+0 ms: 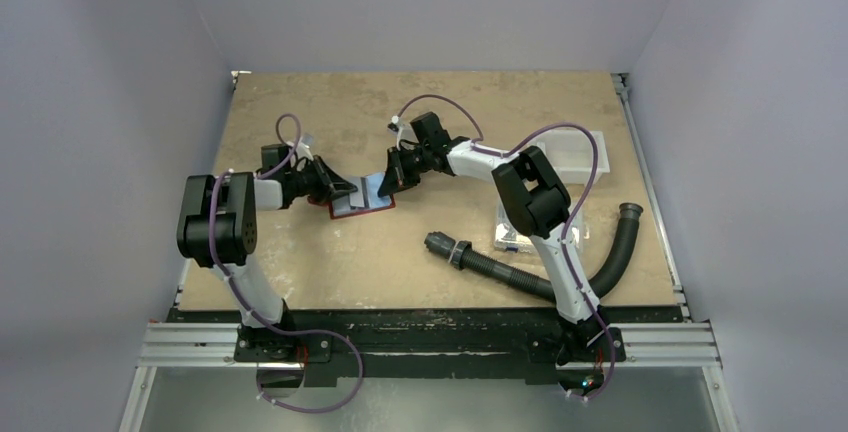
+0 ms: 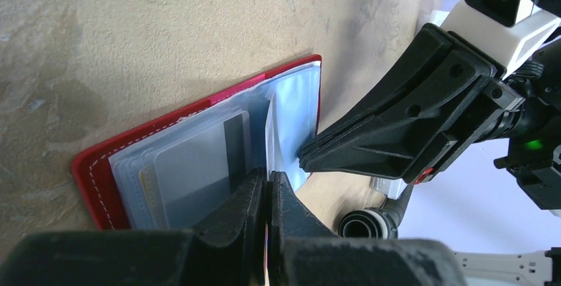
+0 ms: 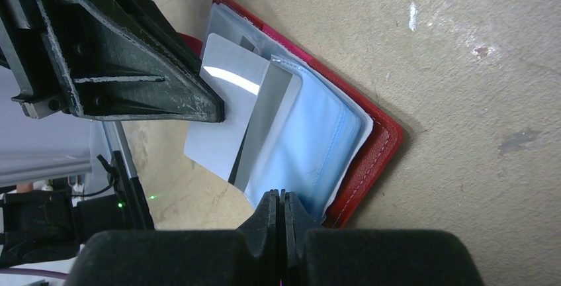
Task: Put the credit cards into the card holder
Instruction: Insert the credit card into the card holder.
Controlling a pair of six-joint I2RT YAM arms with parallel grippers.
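Observation:
The red card holder point(image 1: 362, 204) lies open on the table between the two arms, with its clear sleeves fanned out point(image 2: 99, 167) point(image 3: 377, 147). My left gripper point(image 1: 347, 191) point(image 2: 268, 179) is shut on a pale grey credit card point(image 3: 225, 107) that stands edge-on point(image 2: 269, 130) at the sleeves, partly over them. A second grey card point(image 3: 271, 117) lies under it, and another sits inside a pocket point(image 2: 192, 173). From the opposite side, my right gripper point(image 1: 386, 183) point(image 3: 280, 196) is shut on the edge of a clear sleeve page point(image 2: 294, 110).
A black corrugated hose point(image 1: 540, 277) point(image 2: 362, 223) lies at the front right. A clear box point(image 1: 520, 234) sits under the right arm and a white tray point(image 1: 585, 152) stands behind it. Grey walls close in the table on three sides.

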